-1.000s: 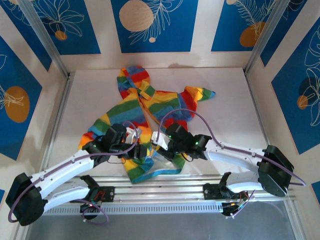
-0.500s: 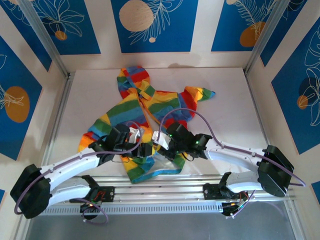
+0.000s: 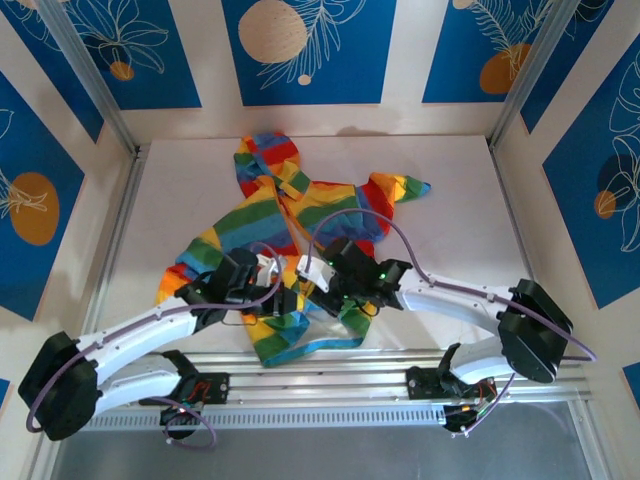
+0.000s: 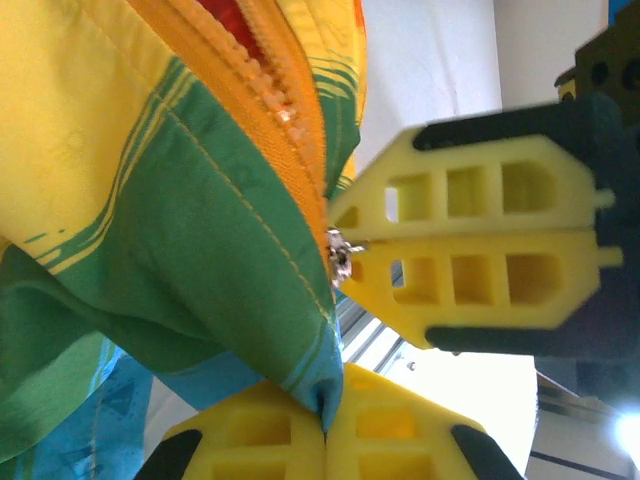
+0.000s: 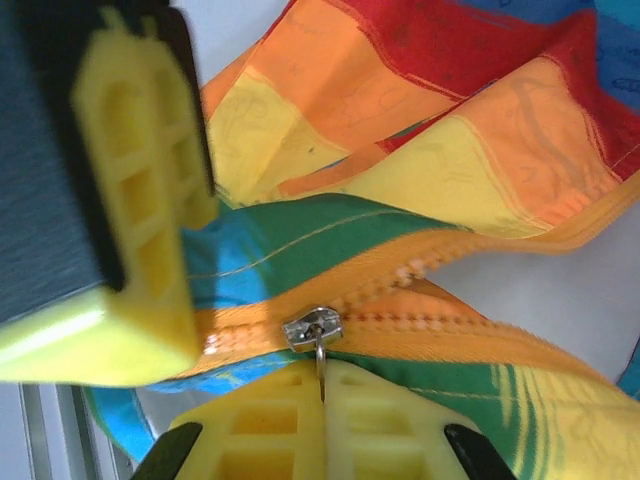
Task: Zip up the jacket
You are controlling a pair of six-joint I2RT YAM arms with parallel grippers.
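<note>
Left gripper clamps the hem of the jacket; right gripper pinches the zipper pull.
Hem sits by the table's near edge; slack fabric could jam the slider or free the pull.

Inside a robotics lab's test booth, two robot arms stand bolted to a metal rail at a white table's edge. Blue leaf-print panels and metal posts wall it in.

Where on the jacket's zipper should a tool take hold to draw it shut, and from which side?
Grip the thin metal pull ring hanging from the slider, approaching square to the orange teeth: the ring juts clear of them, while the slider lies small and flat.
</note>
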